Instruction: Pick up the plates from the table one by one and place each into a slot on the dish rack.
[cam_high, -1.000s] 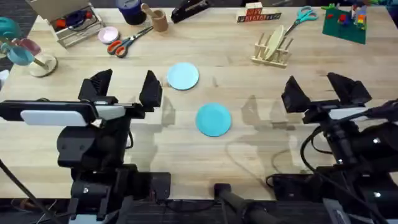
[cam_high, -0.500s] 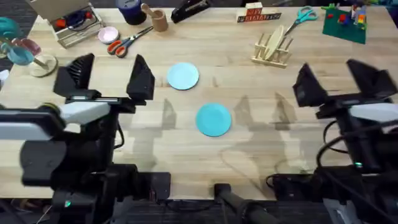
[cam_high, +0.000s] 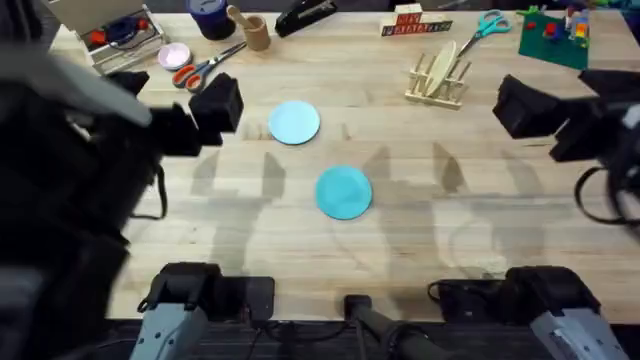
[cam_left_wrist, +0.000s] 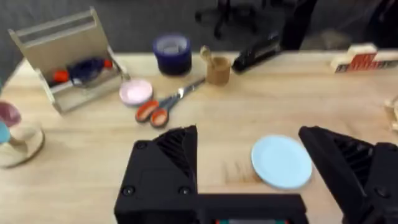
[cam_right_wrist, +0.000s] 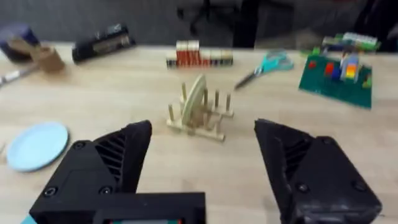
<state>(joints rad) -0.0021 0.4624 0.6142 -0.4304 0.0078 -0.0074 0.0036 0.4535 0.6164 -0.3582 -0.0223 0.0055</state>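
Two plates lie flat on the table (cam_high: 400, 250): a pale sky-blue plate (cam_high: 295, 122) (cam_left_wrist: 282, 162) (cam_right_wrist: 37, 144) and, nearer the arms, a turquoise plate (cam_high: 344, 192). The dish rack (cam_high: 438, 78) (cam_right_wrist: 199, 112) stands at the back right with a cream plate upright in one slot. My left gripper (cam_high: 178, 92) (cam_left_wrist: 249, 140) hangs open, high over the table left of the pale plate. Over the right side, right of the rack, my right gripper (cam_high: 562, 97) (cam_right_wrist: 202, 134) is open too. Neither holds anything.
Along the back edge are a wooden box (cam_high: 115, 35), a pink dish (cam_high: 174, 55), orange scissors (cam_high: 200, 68), a blue cup (cam_high: 210, 15), a wooden cup (cam_high: 255, 30), a stapler (cam_high: 305, 15), letter blocks (cam_high: 412, 22), teal scissors (cam_high: 485, 25) and a green board (cam_high: 555, 35).
Both arms have risen toward the camera and swung outward, the left one now large and blurred. Both grippers stay open. The plates and the rack have not moved.
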